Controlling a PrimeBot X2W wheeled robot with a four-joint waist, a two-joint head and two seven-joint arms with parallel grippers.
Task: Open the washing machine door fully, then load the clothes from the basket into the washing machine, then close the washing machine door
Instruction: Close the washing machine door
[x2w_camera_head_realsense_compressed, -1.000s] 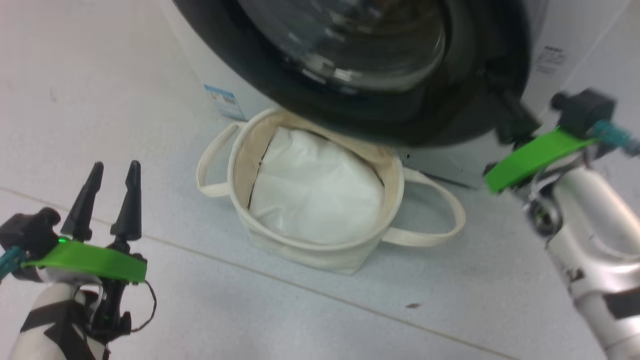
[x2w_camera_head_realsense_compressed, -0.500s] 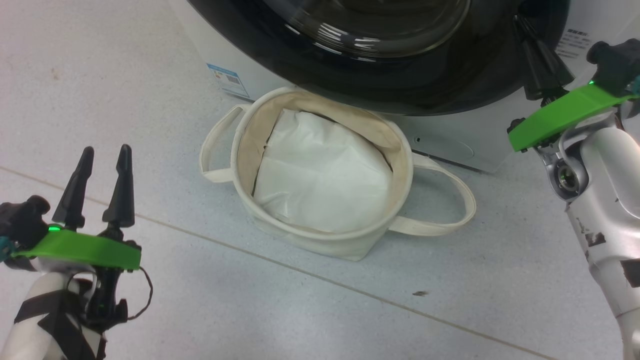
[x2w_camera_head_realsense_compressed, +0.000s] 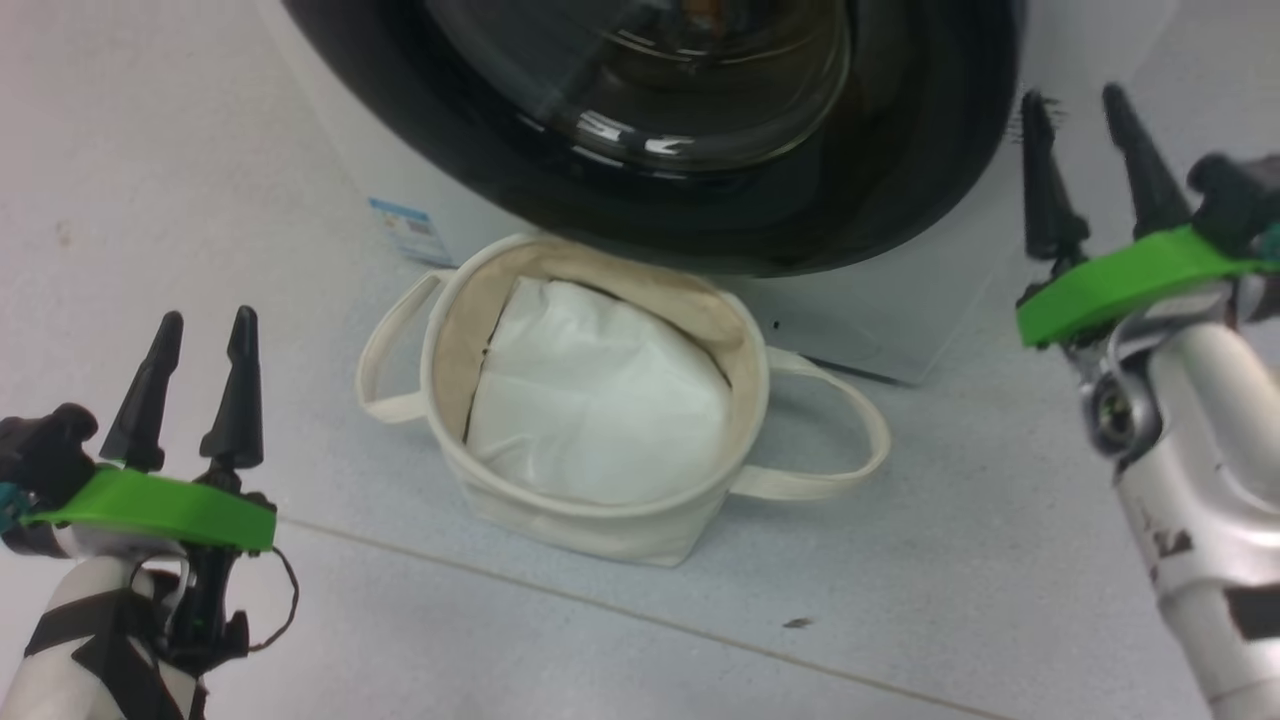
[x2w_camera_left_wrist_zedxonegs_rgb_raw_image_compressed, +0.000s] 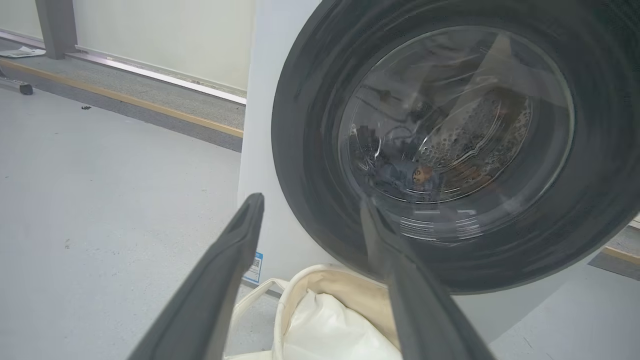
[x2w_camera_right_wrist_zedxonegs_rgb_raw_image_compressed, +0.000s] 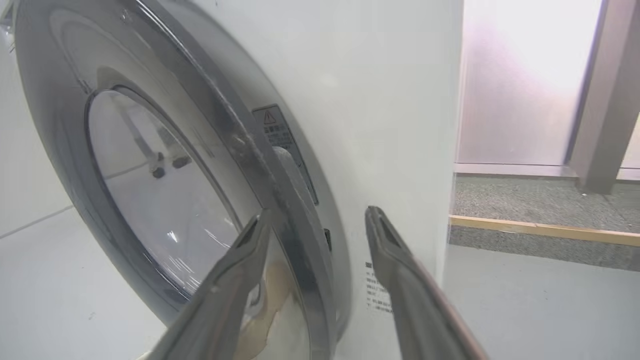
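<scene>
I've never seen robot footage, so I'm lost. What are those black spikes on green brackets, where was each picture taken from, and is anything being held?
This is a wheeled robot with two arms. The black spikes are the fingers of its two hands. One picture comes from a camera on its head, looking down: the left hand sits lower left, the right hand upper right. Both are open and hold nothing. The other two pictures come from cameras on each wrist, looking along that hand's fingers. On the grey floor stands a cream fabric basket with a white cloth in it. Behind it is a white washing machine with a round black-rimmed glass door. The door lies close against the machine's front; whether it is latched I cannot tell.
</scene>
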